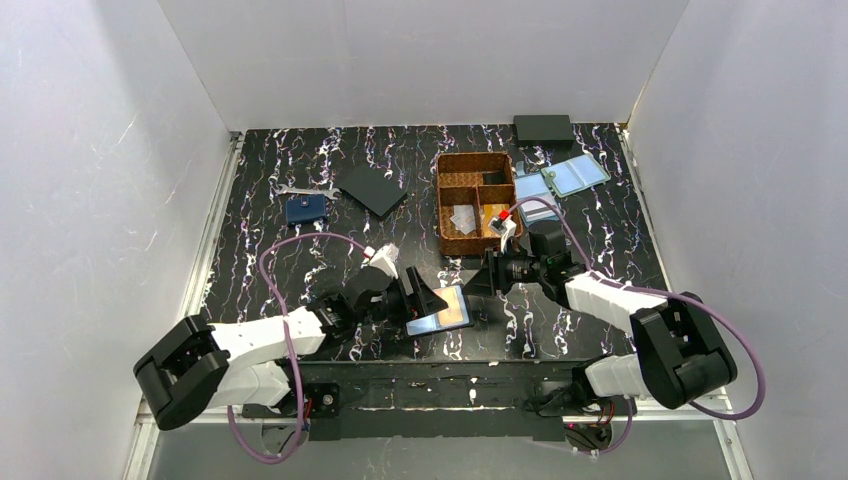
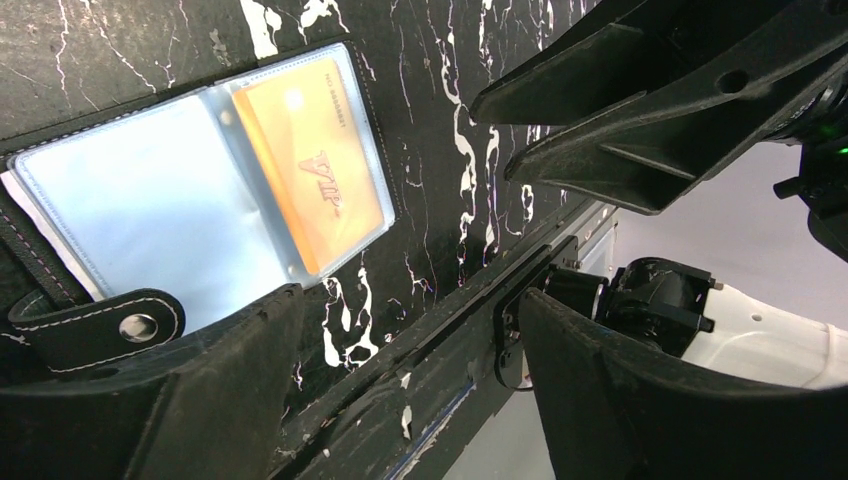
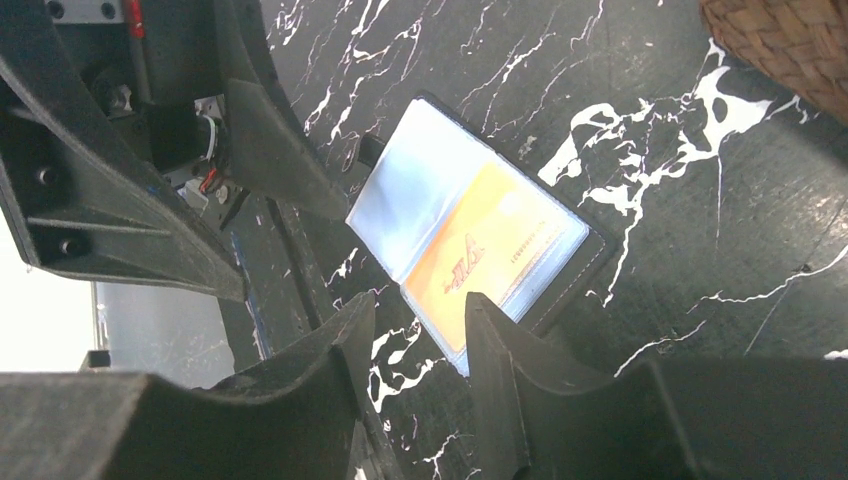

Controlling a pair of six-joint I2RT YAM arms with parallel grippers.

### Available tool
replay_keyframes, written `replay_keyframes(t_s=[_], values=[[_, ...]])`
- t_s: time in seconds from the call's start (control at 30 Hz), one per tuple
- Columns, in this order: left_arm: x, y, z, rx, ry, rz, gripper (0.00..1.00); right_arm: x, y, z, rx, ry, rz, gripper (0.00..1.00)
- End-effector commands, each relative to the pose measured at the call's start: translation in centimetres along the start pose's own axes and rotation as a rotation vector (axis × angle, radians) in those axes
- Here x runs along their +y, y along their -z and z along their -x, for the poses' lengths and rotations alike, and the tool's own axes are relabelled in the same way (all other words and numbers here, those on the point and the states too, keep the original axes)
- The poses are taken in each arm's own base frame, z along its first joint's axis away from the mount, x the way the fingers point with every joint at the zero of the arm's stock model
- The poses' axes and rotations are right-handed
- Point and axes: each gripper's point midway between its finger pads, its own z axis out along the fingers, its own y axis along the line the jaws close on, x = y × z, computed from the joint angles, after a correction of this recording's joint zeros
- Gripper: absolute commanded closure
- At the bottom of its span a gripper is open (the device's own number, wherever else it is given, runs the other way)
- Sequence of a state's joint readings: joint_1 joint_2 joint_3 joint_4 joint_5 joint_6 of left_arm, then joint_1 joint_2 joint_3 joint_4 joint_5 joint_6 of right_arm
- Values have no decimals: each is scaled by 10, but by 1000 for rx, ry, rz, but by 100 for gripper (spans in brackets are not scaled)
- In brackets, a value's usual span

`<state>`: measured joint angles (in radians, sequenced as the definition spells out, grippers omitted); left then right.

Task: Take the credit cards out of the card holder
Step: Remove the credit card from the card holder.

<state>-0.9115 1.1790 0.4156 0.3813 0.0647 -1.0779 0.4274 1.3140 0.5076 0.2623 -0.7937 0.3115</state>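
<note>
The card holder (image 1: 424,322) lies open flat on the table near its front edge, black-rimmed with pale blue clear sleeves (image 2: 150,200). An orange-gold credit card (image 2: 315,165) sits inside its right-hand sleeve (image 3: 490,255). My left gripper (image 2: 410,298) hangs open just left of the holder (image 1: 430,296), with nothing between its fingers. My right gripper (image 3: 420,305) comes in from the right (image 1: 472,283), open at a narrower gap and empty. One of its fingertips (image 3: 480,310) overlaps the card's near corner in the right wrist view. The holder's snap strap (image 2: 100,325) lies beside my left finger.
A compartmented wicker basket (image 1: 449,198) stands behind the holder. Pale blue holders (image 1: 560,180) and a black box (image 1: 543,128) lie at the back right. A navy wallet (image 1: 305,209), a wrench (image 1: 300,189) and a black square (image 1: 372,189) lie at the back left.
</note>
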Motion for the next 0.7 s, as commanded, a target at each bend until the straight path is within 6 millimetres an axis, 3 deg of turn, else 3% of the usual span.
replay_keyframes(t_s=[0.0, 0.13, 0.3, 0.67], values=[[-4, -3, 5, 2, -34, 8, 32, -4, -5, 9, -47, -32, -28, 54], [-1, -7, 4, 12, -48, 21, 42, -7, -6, 10, -73, -90, -42, 54], [1, -13, 4, 25, -66, 37, 46, -8, -10, 9, -91, -161, -39, 56], [18, -32, 2, 41, -69, 115, 57, -12, -32, -15, -1, -204, -65, 61]])
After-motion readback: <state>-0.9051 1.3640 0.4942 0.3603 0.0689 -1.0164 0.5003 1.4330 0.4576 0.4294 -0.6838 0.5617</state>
